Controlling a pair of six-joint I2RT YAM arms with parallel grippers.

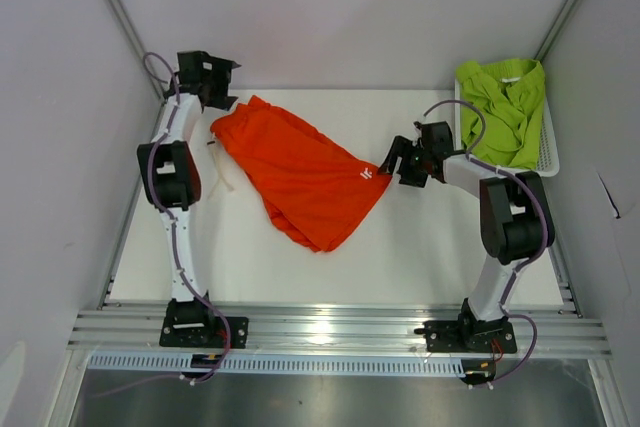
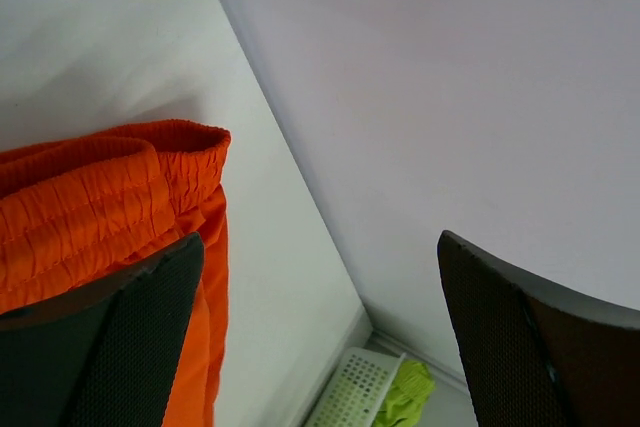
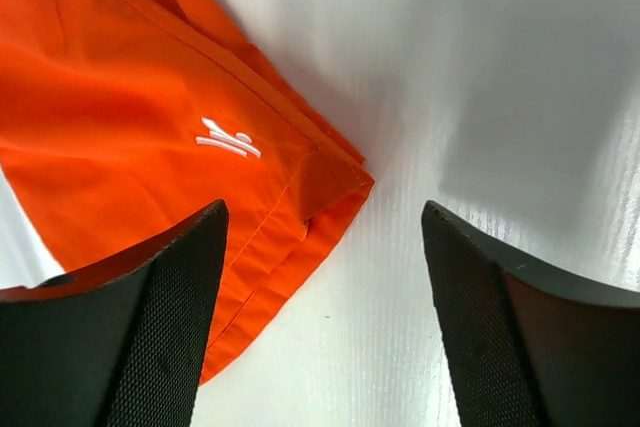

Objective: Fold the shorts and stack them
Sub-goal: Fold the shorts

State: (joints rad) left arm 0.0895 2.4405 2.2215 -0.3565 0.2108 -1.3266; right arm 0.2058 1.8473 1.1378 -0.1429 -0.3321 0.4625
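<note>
Behind left hand point(image 2: 318, 247), orange shorts point(image 2: 90, 207), partly hidden

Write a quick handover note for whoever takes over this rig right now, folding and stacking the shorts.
Left gripper: open, empty, at the waistband end of the orange shorts.
Right gripper: open, empty, over their logo hem corner.
Orange shorts lie on the table; green shorts sit bunched in the white basket, far right.
Done: nothing stacked; orange fold looks unfinished.
Left: finish folding orange, fetch and fold green, stack them.
</note>
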